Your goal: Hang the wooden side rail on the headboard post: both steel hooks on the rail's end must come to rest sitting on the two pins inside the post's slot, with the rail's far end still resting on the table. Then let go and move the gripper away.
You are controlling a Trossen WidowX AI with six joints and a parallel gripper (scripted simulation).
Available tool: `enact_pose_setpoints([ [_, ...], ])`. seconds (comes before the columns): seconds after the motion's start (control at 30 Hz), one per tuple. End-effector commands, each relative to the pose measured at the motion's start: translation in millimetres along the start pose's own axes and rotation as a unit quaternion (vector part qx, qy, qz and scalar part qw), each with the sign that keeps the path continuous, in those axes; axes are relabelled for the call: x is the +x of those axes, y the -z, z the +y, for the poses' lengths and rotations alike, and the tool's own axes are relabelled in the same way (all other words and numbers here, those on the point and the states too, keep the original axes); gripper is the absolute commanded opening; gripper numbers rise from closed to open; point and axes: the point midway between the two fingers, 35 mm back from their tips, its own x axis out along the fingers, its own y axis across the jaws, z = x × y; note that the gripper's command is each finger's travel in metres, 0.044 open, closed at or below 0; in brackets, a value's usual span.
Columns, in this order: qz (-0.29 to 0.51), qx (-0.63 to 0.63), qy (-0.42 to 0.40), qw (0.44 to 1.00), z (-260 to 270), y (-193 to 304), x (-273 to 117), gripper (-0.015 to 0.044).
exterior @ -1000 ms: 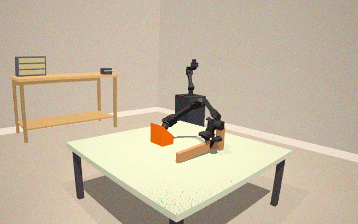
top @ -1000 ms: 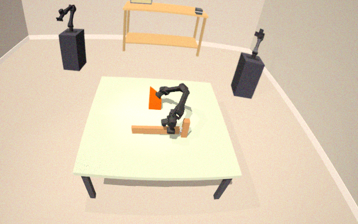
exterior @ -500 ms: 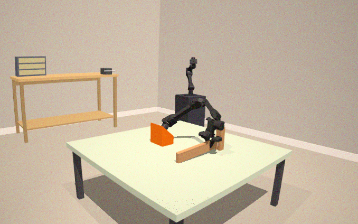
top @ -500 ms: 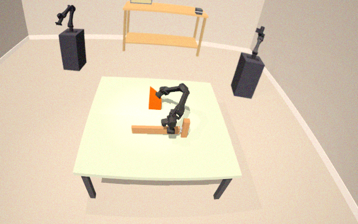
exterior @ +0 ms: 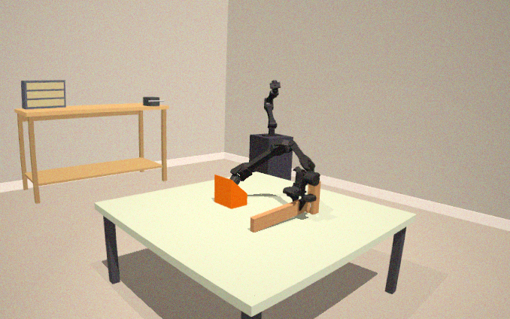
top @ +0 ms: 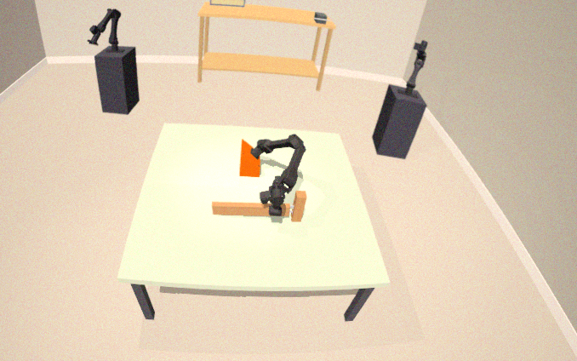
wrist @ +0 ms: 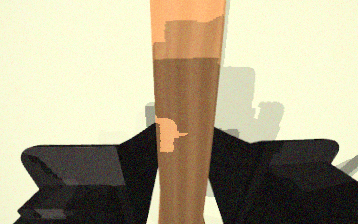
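Observation:
The wooden side rail (top: 238,209) (exterior: 272,217) (wrist: 187,95) lies lengthwise toward the post, its far end on the table (top: 191,255) (exterior: 233,263). My gripper (top: 277,213) (exterior: 302,205) (wrist: 179,124) is shut on the rail near its hook end, one finger on each side. The headboard post (top: 299,207) (exterior: 315,199) stands upright just past that end. A narrow gap shows between rail and post. The pins and slot are hidden, so I cannot tell whether the hooks sit on the pins.
An orange block with a sloped top (top: 249,163) (exterior: 230,193) stands beside the arm's base. Behind the table are a wooden shelf bench (top: 264,13) (exterior: 94,109) and dark pedestals (top: 117,81) (top: 398,123) carrying other arms.

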Motion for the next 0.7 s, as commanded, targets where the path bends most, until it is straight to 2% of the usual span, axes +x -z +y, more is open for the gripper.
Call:
enact_pose_setpoints([
  [0.0,0.006,-0.008,-0.014,1.000,5.4,10.2,-10.5,0.0000],
  [0.67,0.006,-0.008,-0.014,1.000,7.0,11.1,-11.5,0.0000],
])
